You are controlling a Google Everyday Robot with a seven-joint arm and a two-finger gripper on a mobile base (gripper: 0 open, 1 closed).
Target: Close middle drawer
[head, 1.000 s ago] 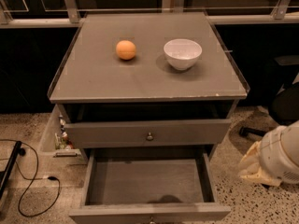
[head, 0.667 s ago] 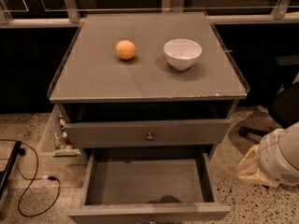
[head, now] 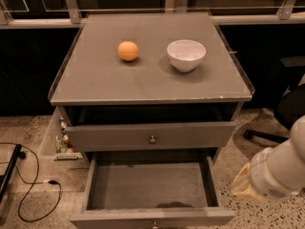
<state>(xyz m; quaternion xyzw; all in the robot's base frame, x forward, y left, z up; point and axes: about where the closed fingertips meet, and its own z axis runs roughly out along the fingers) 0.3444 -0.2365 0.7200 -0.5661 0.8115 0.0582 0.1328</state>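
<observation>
The middle drawer (head: pixel 150 185) is pulled far out of the grey cabinet (head: pixel 143 87). Its plain grey inside is bare, and its flat front (head: pixel 119 218) with a small round knob (head: pixel 153 223) is at the bottom edge of the view. The top drawer (head: pixel 119 137), with its own knob (head: pixel 152 139), stands slightly out above it. My gripper is in view. It is the tan end of the white arm segment (head: pixel 279 168) at the lower right, just right of the open drawer and apart from it.
An orange (head: pixel 128 51) and a white bowl (head: pixel 186 54) sit on the cabinet top. A black cable (head: pixel 33 185) lies on the speckled floor at the left. An office chair base (head: pixel 267 136) stands at the right. A clear bin (head: pixel 57 140) sits left of the cabinet.
The arm segment has shifted slightly down and to the left. The middle drawer has not moved.
</observation>
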